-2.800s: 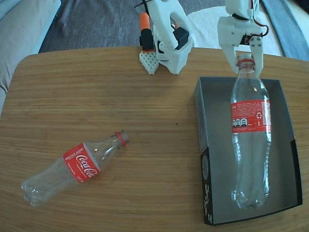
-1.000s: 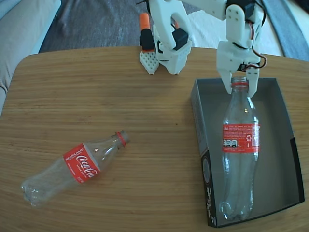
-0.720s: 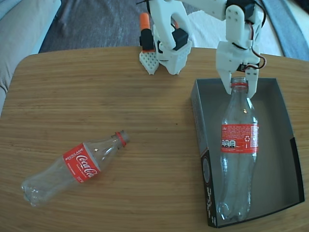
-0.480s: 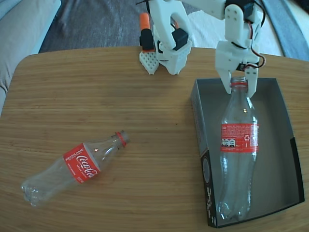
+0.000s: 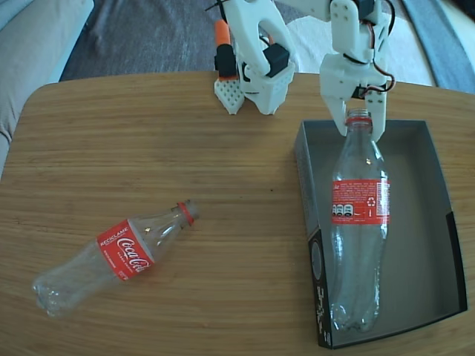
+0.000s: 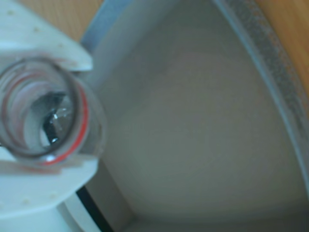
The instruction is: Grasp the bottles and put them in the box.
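Bottle in box (image 5: pixel 359 222): base on the floor near the front left corner, neck tilted up
Gripper (image 5: pixel 358 119): clamped on that neck (image 6: pixel 46 113)
Second bottle (image 5: pixel 115 256): lying flat — table's (image 5: pixel 223 163) front left
Box (image 5: pixel 434 222): table's right edge

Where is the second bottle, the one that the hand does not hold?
In the fixed view, the loose bottle lies on its side on the table at lower left, far left of the box.

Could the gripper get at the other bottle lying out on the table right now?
Probably not yet: the gripper is shut on the bottle in the box. The loose bottle lies uncovered on the table, though far from the arm.
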You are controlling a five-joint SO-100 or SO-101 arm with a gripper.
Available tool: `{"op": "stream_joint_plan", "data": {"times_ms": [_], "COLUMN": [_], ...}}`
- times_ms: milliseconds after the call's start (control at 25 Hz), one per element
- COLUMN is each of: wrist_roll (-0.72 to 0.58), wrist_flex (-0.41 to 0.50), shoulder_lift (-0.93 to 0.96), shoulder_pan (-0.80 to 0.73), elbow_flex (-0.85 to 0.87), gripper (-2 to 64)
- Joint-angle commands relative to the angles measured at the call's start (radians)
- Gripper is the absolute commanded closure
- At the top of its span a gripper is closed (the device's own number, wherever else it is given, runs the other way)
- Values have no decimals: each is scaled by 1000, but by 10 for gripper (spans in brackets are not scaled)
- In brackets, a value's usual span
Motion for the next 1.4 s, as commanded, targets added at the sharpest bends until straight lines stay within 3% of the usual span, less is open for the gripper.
{"op": "stream_joint_plan", "data": {"times_ms": [0, 160, 240, 360, 440, 880, 1160, 1360], "wrist_roll": [2, 3, 12, 107, 138, 140, 130, 127], "wrist_flex": [8, 6, 8, 9, 9, 8, 14, 92], "shoulder_lift": [29, 29, 29, 29, 29, 29, 12, 11], "shoulder_pan": [-9, -11, -6, -3, -3, 21, 270, 512], "elbow_flex": [-28, -28, -23, -26, -29, -32, -221, -327], "gripper": [618, 604, 517, 335, 286, 286, 286, 278]}}
